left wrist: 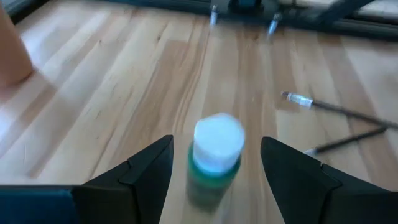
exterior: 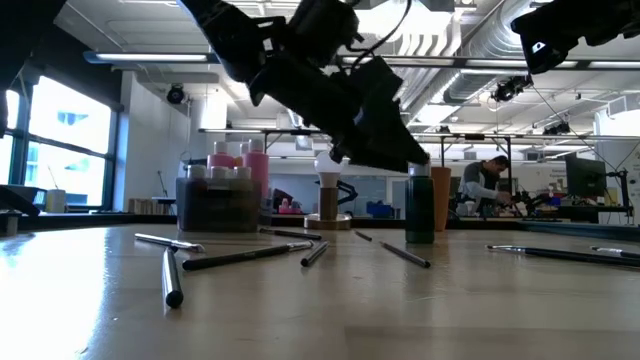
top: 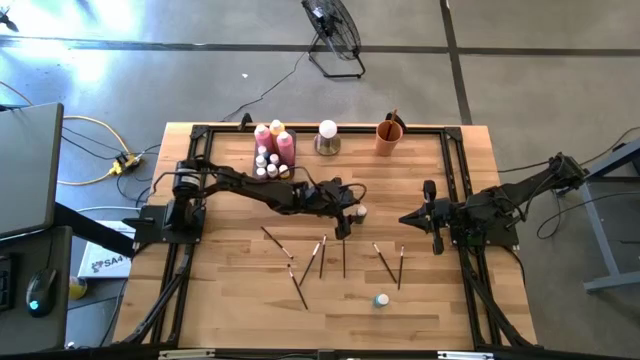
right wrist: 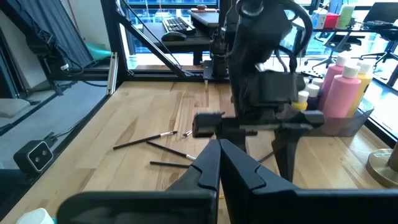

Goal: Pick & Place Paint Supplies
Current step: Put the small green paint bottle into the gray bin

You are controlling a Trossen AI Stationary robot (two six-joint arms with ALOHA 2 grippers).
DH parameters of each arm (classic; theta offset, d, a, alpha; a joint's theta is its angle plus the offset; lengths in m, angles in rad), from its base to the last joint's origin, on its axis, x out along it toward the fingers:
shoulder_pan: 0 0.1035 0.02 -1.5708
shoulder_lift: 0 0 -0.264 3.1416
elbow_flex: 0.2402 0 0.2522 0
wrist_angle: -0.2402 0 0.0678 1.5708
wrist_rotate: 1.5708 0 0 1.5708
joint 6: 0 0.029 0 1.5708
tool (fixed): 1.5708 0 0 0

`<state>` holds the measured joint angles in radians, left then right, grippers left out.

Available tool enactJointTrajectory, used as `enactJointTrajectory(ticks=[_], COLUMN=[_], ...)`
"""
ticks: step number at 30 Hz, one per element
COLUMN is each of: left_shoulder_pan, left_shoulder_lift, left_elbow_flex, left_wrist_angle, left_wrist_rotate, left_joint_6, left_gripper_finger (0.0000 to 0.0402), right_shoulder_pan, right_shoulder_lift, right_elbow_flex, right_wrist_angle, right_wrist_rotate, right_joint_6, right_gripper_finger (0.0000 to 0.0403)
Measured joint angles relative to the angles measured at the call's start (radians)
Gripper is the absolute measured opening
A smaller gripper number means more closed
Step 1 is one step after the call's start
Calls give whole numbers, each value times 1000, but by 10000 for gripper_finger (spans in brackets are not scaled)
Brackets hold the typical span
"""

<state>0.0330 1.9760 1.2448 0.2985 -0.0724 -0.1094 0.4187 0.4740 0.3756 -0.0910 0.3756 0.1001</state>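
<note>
A: Now, item one, largest first?
B: Wooden worktop (top: pixel 230 300); both arms over it. Left gripper (top: pixel 347 215) near the centre, fingers spread wide either side of a small green white-capped bottle (left wrist: pixel 213 163), which stands upright between them, untouched.
A: Right gripper (top: pixel 412 217)?
B: Toward the right edge, fingers pressed together, holding nothing.
A: Bottle stock?
B: Pink and yellow bottles (top: pixel 276 142) with tiny white-capped ones in a tray (top: pixel 268 176) by the far edge.
A: Smaller goods?
B: Dark-handled brushes (top: pixel 322 256) scattered toward the near edge; one loose small bottle (top: pixel 382 299) just beyond them.
</note>
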Motion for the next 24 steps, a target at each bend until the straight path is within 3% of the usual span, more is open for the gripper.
enactJointTrajectory(ticks=[7,24], left_shoulder_pan=[0,0], left_shoulder_lift=[56,60], left_elbow_flex=[70,81], left_wrist_angle=[23,-83], left_wrist_rotate=[1,-42], left_joint_6=[8,3], left_gripper_finger=[239,239], right_shoulder_pan=[0,0], right_shoulder_lift=[0,0], right_elbow_flex=[0,0], right_wrist_angle=[-1,-3], right_wrist_rotate=[0,0], right_joint_6=[0,0], right_gripper_finger=[2,2])
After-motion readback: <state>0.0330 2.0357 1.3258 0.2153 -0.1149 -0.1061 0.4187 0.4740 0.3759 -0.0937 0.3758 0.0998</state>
